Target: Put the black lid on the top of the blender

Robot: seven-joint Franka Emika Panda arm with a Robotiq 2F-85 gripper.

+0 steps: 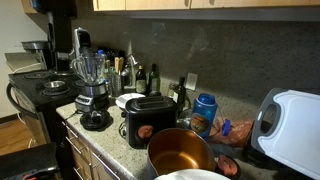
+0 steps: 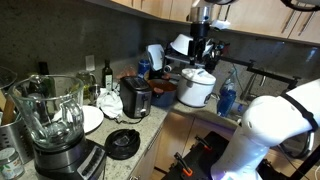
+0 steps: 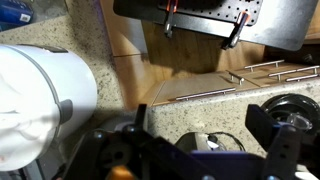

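The black lid [image 2: 123,143], lying at the countertop's [image 2: 158,128] front edge beside the blender [image 2: 45,118], is best taken by its knob. The gripper [image 2: 198,58] is held spread, well apart from it.

A home kitchen: wooden cabinets [image 1: 200,4] hang over a speckled stone table [image 1: 108,138]. A stove [image 1: 40,88] stands at its end, and the blender [image 1: 90,75], a black toaster [image 1: 148,118] and bottles [image 2: 107,72] crowd its top

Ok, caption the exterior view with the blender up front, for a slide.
Black lid lies on the counter beside the uncovered blender.
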